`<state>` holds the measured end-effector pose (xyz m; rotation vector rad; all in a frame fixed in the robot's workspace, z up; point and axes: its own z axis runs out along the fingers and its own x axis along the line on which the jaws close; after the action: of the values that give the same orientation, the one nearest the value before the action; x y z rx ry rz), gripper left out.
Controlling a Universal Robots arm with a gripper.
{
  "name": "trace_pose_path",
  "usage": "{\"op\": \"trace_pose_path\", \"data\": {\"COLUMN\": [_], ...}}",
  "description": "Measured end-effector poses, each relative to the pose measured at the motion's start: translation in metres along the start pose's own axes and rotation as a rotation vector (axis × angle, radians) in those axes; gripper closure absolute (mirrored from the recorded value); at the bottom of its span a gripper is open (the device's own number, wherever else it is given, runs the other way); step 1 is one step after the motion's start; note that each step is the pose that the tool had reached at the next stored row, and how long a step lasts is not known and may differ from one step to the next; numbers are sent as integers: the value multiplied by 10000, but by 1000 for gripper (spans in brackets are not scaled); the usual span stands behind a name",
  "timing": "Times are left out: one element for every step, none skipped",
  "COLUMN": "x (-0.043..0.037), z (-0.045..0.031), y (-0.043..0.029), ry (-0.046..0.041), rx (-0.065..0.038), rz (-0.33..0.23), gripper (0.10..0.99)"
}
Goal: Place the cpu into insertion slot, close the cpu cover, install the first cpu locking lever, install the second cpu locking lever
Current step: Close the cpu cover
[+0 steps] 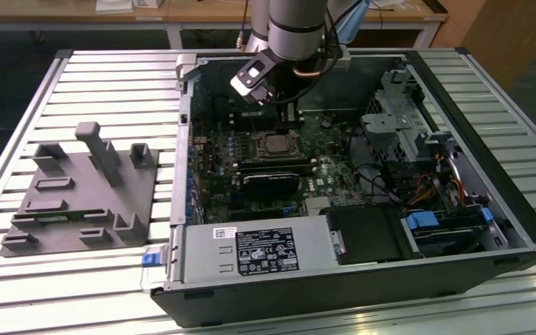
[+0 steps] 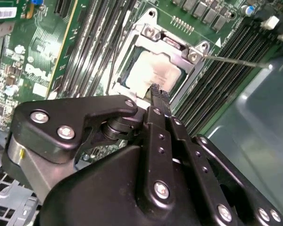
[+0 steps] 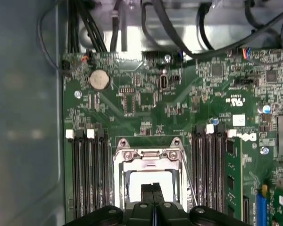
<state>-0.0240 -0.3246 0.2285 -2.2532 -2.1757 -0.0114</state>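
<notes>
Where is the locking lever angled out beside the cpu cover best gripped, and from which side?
Probably near the free end of the locking lever, away from its hinge by the cpu cover. It is a thin rod slanting out over the memory slots, so a pinch across it from above should fit. The gripper hangs shut over the cpu.

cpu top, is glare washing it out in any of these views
First wrist view: the cpu is blown out to flat white. Second wrist view: the cpu shows a pale cream glare, with little surface detail. Exterior view: no glare, the cpu reads dull grey under even light.
</notes>
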Motion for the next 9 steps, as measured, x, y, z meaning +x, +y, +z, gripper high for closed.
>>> {"op": "trace_pose_path", "data": {"x": [-1,-1,-2,-2,-2,-3,-3,-3,-3], "z": [16,30,45,58,69,73,73,73,73], "y": [-8,-15,-24,-34,-43,-48,-49,-49,-49], "ry": [-1,-2,-1,-1,-2,-1,-2,-3,-3], "rx": [0,0,0,0,0,0,1,1,1], "rz": [-1,0,0,-1,-1,-1,-1,-2,-2], "gripper": [980,980,980,980,980,980,980,980,980]}}
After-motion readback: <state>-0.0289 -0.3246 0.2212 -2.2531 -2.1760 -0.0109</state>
